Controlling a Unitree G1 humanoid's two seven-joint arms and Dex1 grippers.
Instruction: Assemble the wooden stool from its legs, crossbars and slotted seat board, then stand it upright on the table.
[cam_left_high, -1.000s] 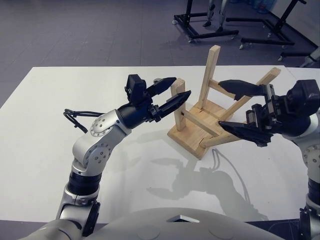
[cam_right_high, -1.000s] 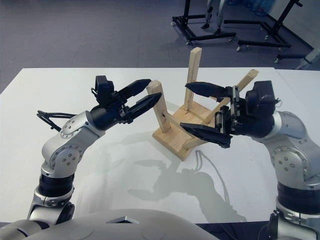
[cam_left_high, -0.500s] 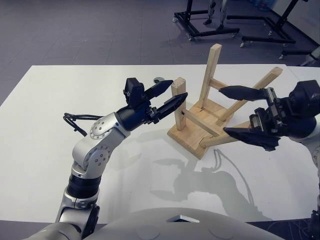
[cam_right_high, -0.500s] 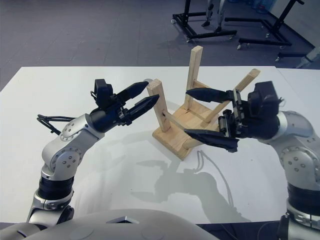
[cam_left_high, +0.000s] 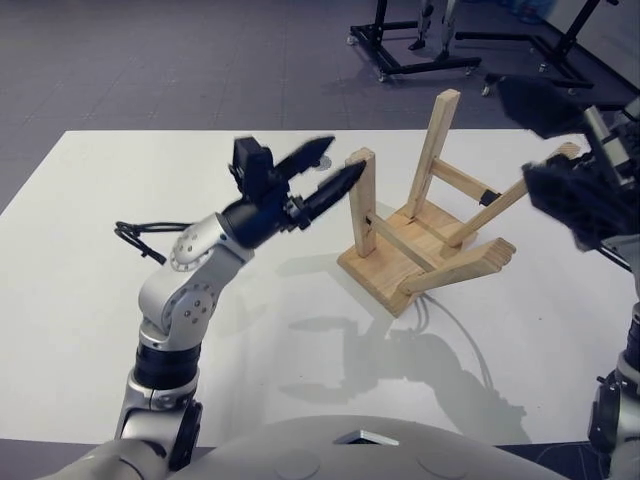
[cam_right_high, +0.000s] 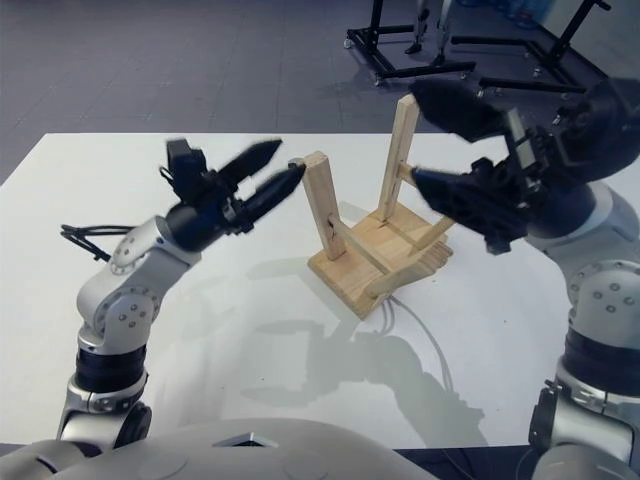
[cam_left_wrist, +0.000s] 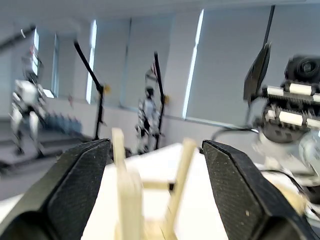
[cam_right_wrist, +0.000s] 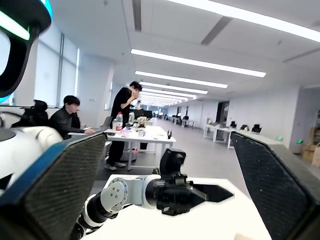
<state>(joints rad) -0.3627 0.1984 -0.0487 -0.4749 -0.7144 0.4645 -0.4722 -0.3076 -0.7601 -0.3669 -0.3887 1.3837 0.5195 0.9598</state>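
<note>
Right pincer (cam_right_high: 415, 136) higher now, agape, beside stool (cam_right_high: 352, 270)

Black wheeled stands (cam_left_high: 455, 45) on grey floor (cam_left_high: 150, 60).

A white table (cam_left_high: 80, 300) carries the upturned wooden stool (cam_left_high: 425, 235), seat board down

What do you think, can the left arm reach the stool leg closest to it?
Probably yes. The left tool is open with its tips right beside the nearest leg of the upturned stool, and nothing sits between them.
</note>
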